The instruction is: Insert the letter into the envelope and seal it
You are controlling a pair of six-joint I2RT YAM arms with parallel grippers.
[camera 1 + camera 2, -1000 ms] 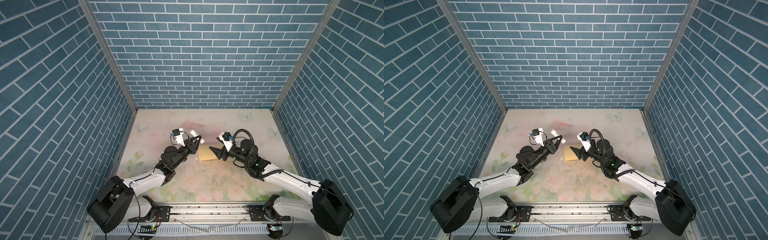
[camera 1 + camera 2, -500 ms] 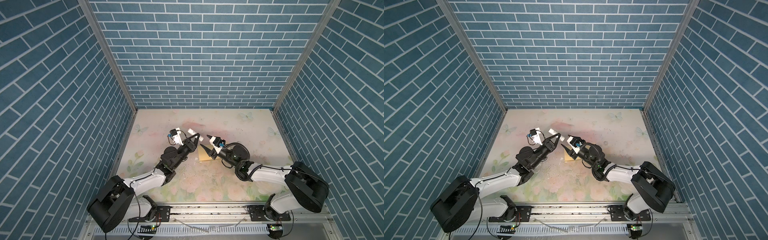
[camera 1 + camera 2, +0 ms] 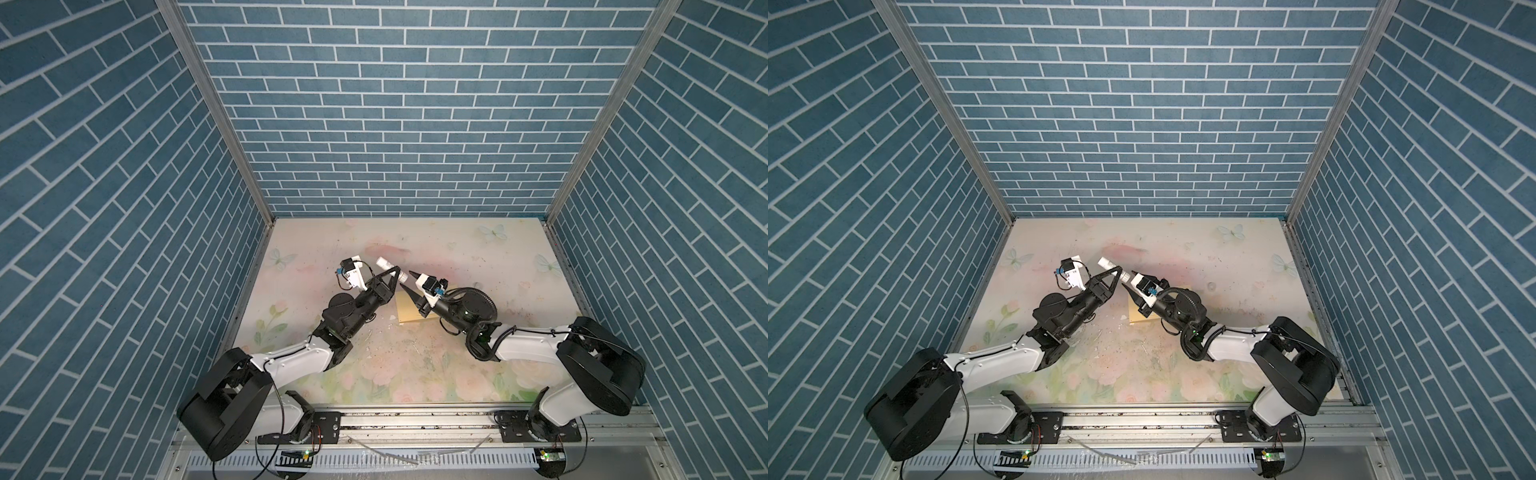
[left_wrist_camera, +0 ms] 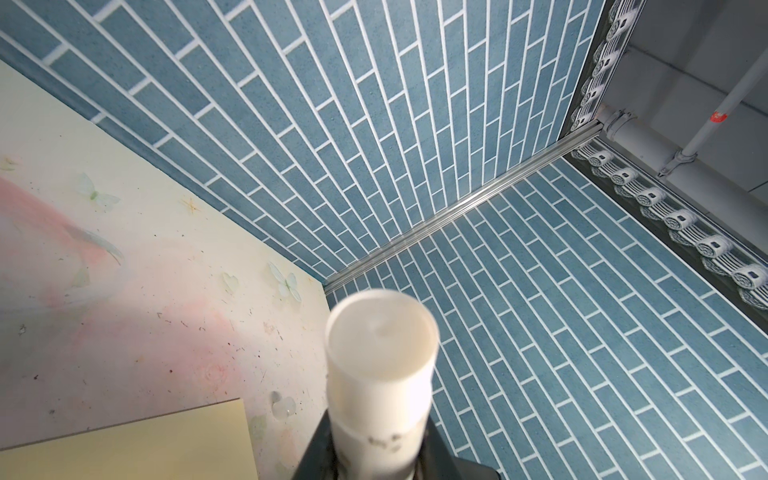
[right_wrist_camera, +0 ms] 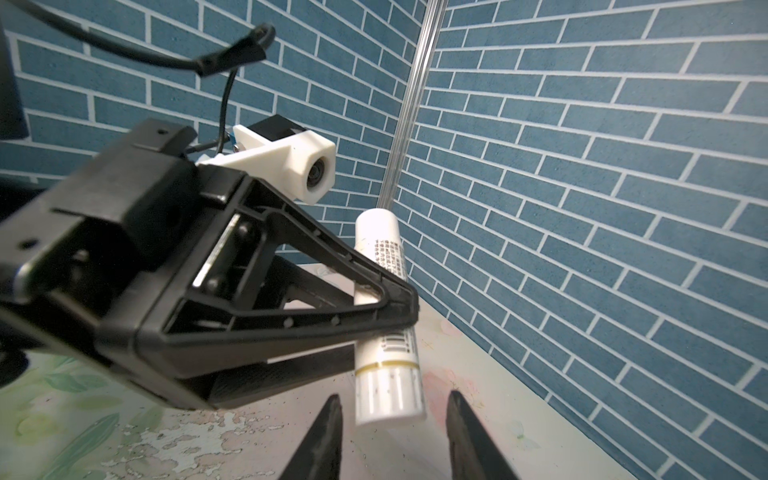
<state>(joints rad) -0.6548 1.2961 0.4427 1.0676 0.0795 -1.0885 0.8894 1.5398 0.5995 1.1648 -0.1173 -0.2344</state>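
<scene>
A white glue stick (image 5: 376,237) tight in the left pincer (image 3: 395,274), right pincer (image 5: 392,409) agape astride its lower end

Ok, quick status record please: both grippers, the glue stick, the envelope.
left gripper: shut on the glue stick, gripping it mid-tube, raised off the table
right gripper: open, jaws either side of the stick's lower end, gaps showing on both sides
glue stick: white, tilted
envelope: flat on the table below both grippers, partly hidden by the right arm
letter: not in view
</scene>
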